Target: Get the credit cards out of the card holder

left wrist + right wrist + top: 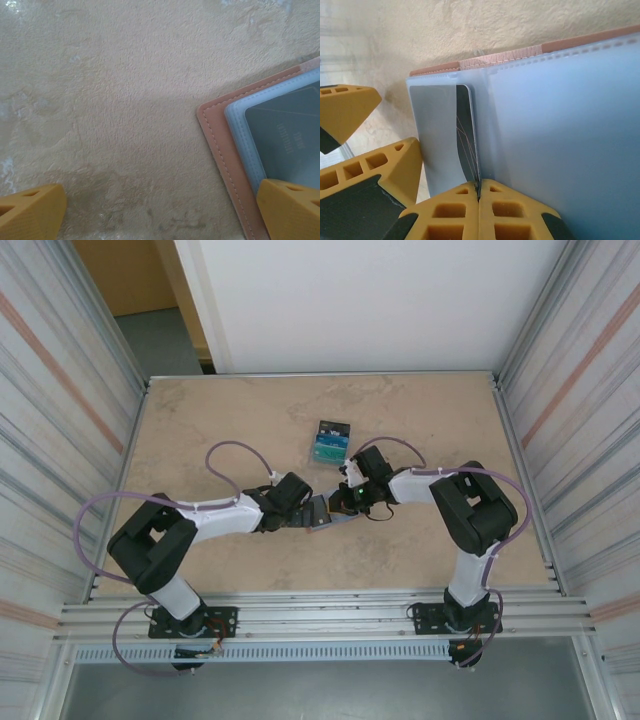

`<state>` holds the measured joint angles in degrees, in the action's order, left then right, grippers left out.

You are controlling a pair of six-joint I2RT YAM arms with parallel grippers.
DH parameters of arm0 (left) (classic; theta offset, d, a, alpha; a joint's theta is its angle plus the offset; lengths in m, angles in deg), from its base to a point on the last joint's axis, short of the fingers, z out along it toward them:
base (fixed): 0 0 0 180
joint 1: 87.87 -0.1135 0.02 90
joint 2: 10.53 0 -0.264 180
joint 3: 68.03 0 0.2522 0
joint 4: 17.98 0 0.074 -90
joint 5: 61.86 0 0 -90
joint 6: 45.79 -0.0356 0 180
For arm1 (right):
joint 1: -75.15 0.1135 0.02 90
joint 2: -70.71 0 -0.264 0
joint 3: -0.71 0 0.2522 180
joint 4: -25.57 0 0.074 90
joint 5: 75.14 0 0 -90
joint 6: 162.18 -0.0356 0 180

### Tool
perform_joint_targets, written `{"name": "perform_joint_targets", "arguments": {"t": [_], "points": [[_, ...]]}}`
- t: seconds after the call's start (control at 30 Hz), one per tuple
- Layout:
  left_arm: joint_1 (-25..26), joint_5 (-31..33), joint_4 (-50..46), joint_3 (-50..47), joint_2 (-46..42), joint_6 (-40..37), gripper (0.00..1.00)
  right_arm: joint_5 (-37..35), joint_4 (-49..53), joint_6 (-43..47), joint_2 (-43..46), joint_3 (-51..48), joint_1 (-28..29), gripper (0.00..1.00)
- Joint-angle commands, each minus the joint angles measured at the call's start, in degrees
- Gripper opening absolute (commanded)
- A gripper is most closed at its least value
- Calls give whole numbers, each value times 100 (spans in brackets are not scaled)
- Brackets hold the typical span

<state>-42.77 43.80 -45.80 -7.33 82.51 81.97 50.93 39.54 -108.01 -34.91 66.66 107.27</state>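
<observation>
You see the table (pixel 125 100) matt, finely rough; card holder (pixel 220 150) stitched leather-like outside, frosted smooth plastic pockets; dark card (pixel 466 130) glossy.

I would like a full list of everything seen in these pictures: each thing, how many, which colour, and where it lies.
table: one, beige, under everything.
card holder: one, salmon-brown outside, blue-grey inside, lying open between the two grippers.
loose credit cards: at least two, black and teal, lying in a clear plastic box beyond the card holder.
pocketed credit card: one, black, partly inside a card holder pocket.
left gripper: one, yellow fingers, open, one finger over the card holder's edge.
right gripper: one, yellow fingers, shut on the pocketed credit card's edge.
</observation>
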Motion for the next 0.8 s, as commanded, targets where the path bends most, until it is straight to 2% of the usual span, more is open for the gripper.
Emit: {"name": "perform_joint_targets", "arguments": {"t": [0.0, 0.77], "points": [[34, 29, -219, 114, 121, 8, 99, 118, -61, -82, 203, -105, -8, 0], [-2, 133, -317, 123, -44, -115, 99, -715, 366, -73, 863, -426, -215, 0]]}}
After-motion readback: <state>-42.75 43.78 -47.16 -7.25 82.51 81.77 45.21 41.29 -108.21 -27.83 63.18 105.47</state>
